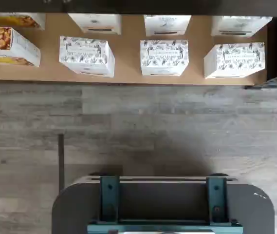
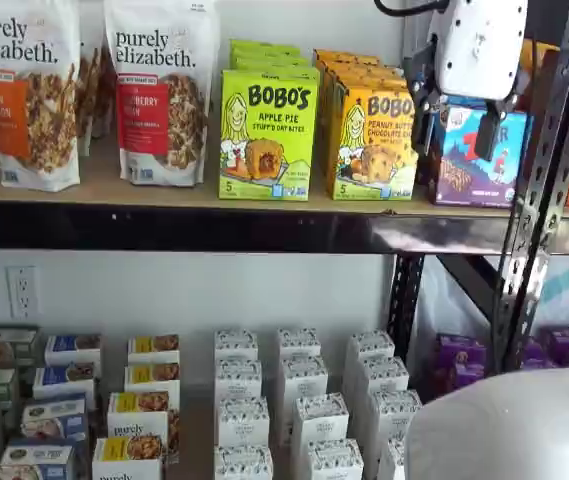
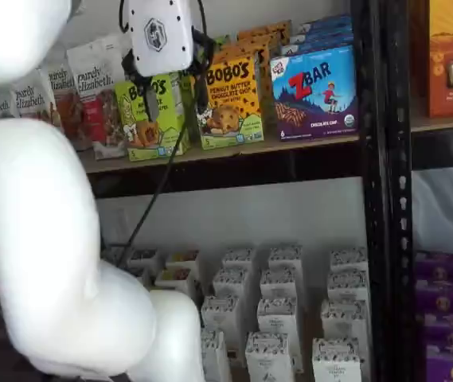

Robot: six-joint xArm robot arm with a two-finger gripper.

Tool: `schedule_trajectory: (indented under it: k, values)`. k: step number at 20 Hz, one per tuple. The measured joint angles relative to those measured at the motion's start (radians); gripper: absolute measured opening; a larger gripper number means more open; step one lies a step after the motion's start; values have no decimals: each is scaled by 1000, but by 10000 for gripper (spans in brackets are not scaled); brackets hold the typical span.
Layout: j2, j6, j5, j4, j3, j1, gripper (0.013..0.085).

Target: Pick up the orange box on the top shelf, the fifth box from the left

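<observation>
my end effector (image 2: 456, 125), fingers spread wide and empty at upper right, could nudge the zbar box (image 2: 474, 155) beside the orange box (image 2: 372, 145) if i drift.

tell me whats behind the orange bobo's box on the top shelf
More orange boxes of the same kind stand in a row behind the orange box. Only their tops show; how many, and the shelf's back, are hidden.
</observation>
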Motion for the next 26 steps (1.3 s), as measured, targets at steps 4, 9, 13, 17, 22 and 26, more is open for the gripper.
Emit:
schedule_trajectory:
  k: [4, 9, 13, 17, 22, 26]
  values:
    - [30, -19, 57, 70, -27, -50, 850]
    - [32, -17, 60, 66, -26, -46, 850]
    - [22, -5, 17, 40, -9, -19, 850]
    - [21, 3, -47, 21, 7, -2, 850]
    - [40, 20, -136, -7, 18, 24, 850]
    - [62, 24, -230, -31, 25, 34, 850]
